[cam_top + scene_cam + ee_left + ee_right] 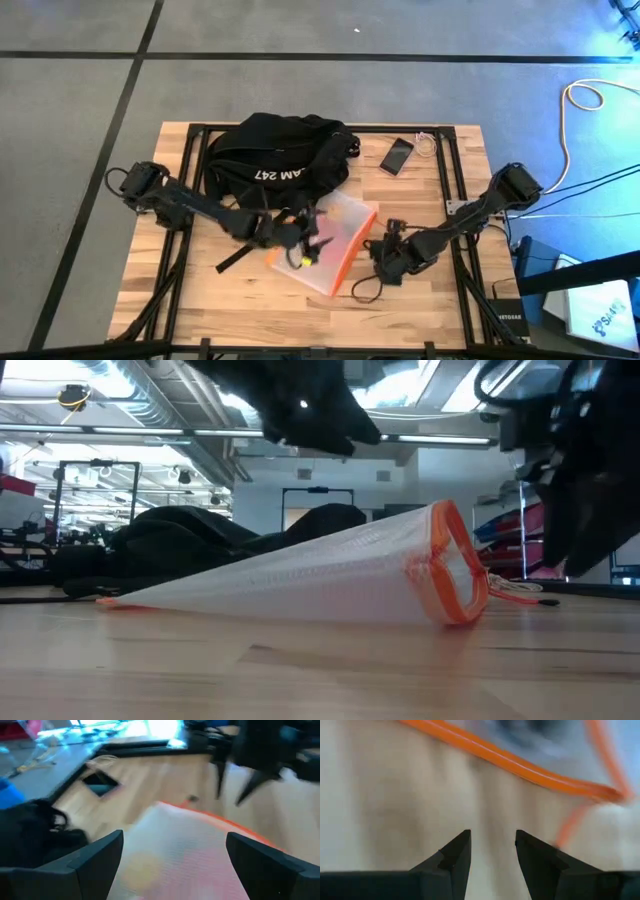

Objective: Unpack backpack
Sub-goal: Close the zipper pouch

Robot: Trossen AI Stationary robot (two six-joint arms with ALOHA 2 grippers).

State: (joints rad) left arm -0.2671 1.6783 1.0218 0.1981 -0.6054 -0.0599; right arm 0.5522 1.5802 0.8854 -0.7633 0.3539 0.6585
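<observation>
The black backpack with white lettering lies at the table's far middle; it shows behind in the low view. In front of it a translucent mesh pouch with orange edging lies on the wood with its right end raised; something yellow shows at its left side. My left gripper hovers wide open over the pouch's left part, and its two fingers stand apart above the mesh. My right gripper points down at bare wood just right of the pouch's orange edge, its fingers a little apart with nothing between.
A black phone and a coil of white cord lie at the far right of the table. A black strap trails from the backpack toward the near left. Bare wood lies along the table's near edge.
</observation>
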